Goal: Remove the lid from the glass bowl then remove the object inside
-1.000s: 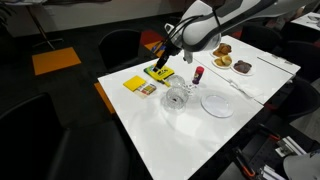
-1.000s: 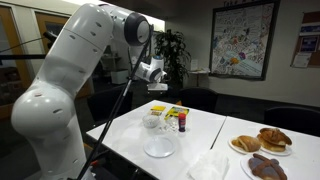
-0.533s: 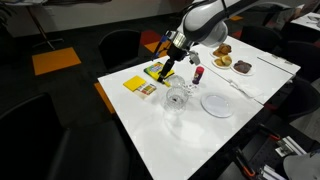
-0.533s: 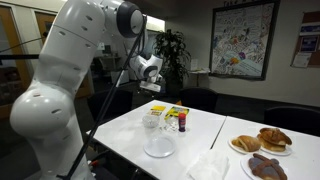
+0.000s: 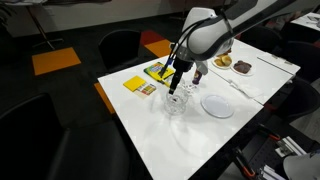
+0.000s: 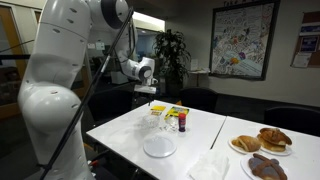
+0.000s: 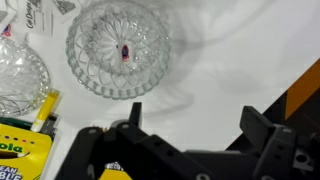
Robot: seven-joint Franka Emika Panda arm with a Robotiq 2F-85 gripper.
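Exterior view: claw (image 5: 175, 88) shifted over glass bowl (image 5: 177, 104).

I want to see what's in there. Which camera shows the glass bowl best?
The wrist view: it looks straight down into the glass bowl, showing its cut pattern and a small red-and-blue thing at the centre. In both exterior views the bowl is only a small clear shape on the white table, contents unreadable.

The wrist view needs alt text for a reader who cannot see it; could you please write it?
Looking straight down on a white table, the open gripper frames the bottom edge, with the round cut-glass bowl above it, a small red-and-dark object showing at its centre. A second glass piece and a yellow crayon box are cut off at left.
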